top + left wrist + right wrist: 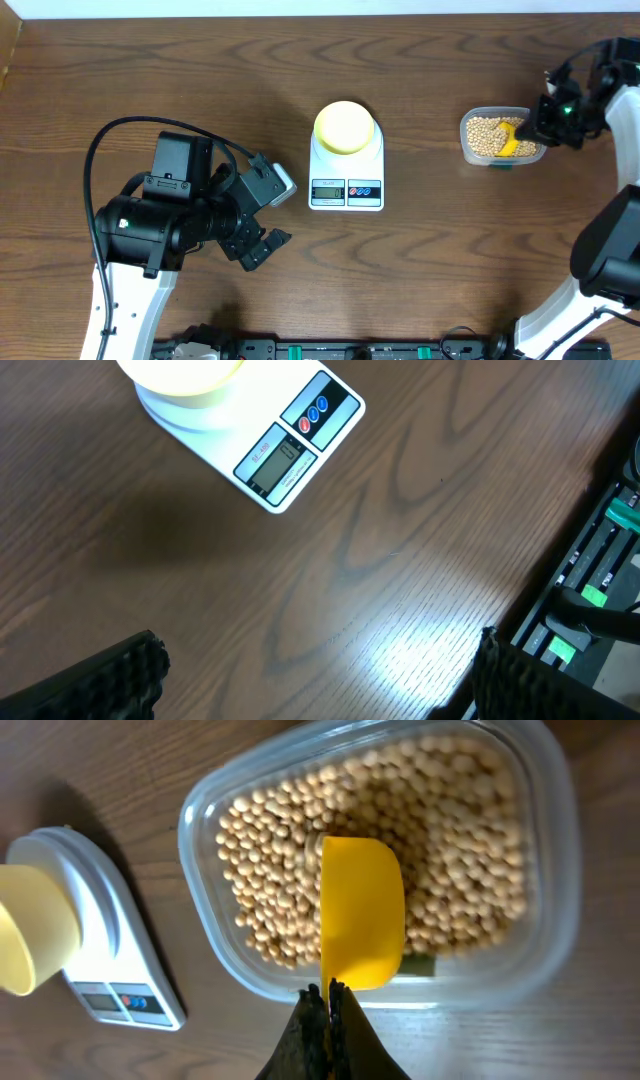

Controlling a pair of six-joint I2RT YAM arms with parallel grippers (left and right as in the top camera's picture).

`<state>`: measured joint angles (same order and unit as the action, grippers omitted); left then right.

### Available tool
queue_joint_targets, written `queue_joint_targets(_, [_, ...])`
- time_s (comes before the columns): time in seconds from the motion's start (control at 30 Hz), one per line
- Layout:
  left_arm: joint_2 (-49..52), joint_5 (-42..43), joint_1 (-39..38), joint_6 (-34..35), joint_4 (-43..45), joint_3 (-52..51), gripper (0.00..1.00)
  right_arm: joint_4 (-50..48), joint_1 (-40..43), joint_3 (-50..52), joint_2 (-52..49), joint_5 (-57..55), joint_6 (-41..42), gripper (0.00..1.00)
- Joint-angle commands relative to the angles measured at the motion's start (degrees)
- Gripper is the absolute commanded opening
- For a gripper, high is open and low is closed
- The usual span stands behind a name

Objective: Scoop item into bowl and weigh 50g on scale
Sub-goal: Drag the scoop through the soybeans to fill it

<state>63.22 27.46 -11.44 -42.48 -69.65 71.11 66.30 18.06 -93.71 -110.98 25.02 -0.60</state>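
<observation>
The pale-yellow bowl (343, 127) stands on the white scale (346, 172) at mid table; both also show in the left wrist view, bowl (185, 375) and scale (290, 455), and in the right wrist view, bowl (35, 925) and scale (110, 960). Beige beans (290, 860) fill a clear plastic tub (497, 137) at the right. My right gripper (328, 995) is shut on the handle of a bright-yellow scoop (362, 910), whose cup is over the beans in the tub. My left gripper (320, 680) is open and empty above bare table, left of the scale.
The wooden table's front edge, with black and green equipment (600, 560), lies close to my left gripper. The left arm's black body and cable (160, 215) take up the table's left side.
</observation>
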Motion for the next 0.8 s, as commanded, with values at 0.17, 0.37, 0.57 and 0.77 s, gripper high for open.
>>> queue_joint_targets(0.17, [-0.35,-0.31,0.24,-1.01,-0.17,1.11,0.99,2.23,6.75,0.42,-0.7,11.87,-2.29,0.01])
queue_joint_targets(0.37, [-0.35,-0.31,0.24,-1.01,-0.17,1.11,0.99,2.32,11.69,0.42,-0.7,19.28,-3.85,0.01])
queue_joint_targets(0.57, [-0.35,-0.31,0.24,-1.01,-0.17,1.11,0.99,3.65,15.39,0.42,-0.7,26.4,-6.86,0.01])
queue_joint_targets(0.77, [-0.35,-0.31,0.24,-1.01,-0.17,1.11,0.99,8.26,17.07,0.42,-0.7,30.21,-11.76,0.01])
